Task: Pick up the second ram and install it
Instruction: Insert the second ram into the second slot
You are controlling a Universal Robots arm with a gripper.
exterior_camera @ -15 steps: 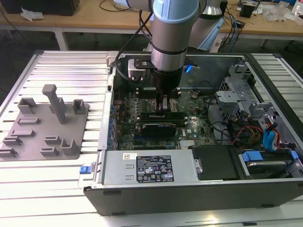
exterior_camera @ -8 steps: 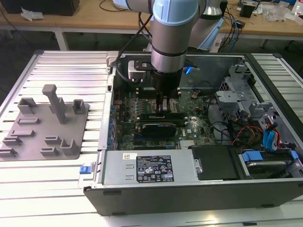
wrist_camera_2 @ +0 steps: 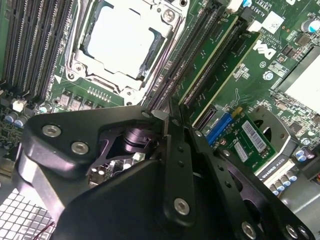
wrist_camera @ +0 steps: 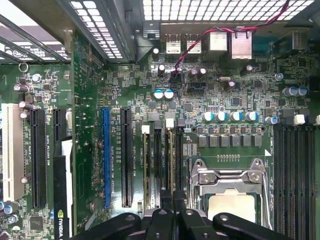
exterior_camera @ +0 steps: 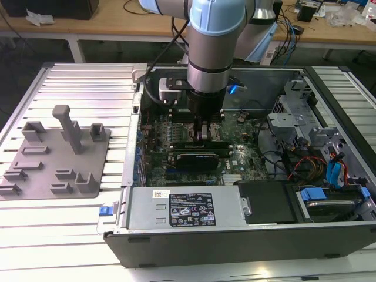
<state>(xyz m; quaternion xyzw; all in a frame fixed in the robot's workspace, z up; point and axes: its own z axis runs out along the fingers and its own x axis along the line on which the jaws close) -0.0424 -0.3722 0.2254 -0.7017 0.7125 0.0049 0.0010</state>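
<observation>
My gripper (exterior_camera: 205, 134) is down inside the open computer case (exterior_camera: 235, 241), over the memory slots beside the processor socket (wrist_camera_2: 120, 40). In both wrist views its black fingers (wrist_camera_2: 170, 145) stand close together, shut on the top edge of the second ram (wrist_camera_2: 212, 55), a narrow green stick standing upright in a slot (wrist_camera: 170, 165). Another green stick (wrist_camera_2: 229, 62) stands in a slot alongside it, also seen in the first wrist view (wrist_camera: 146, 165). The part of the ram under the fingers is hidden.
A black-shrouded expansion card (exterior_camera: 200, 157) lies across the board just in front of the gripper. The grey fixture plate (exterior_camera: 59, 153) with its upright posts sits on the ribbed table at the exterior view's left. Drive bays and cables (exterior_camera: 317, 164) crowd the case's right.
</observation>
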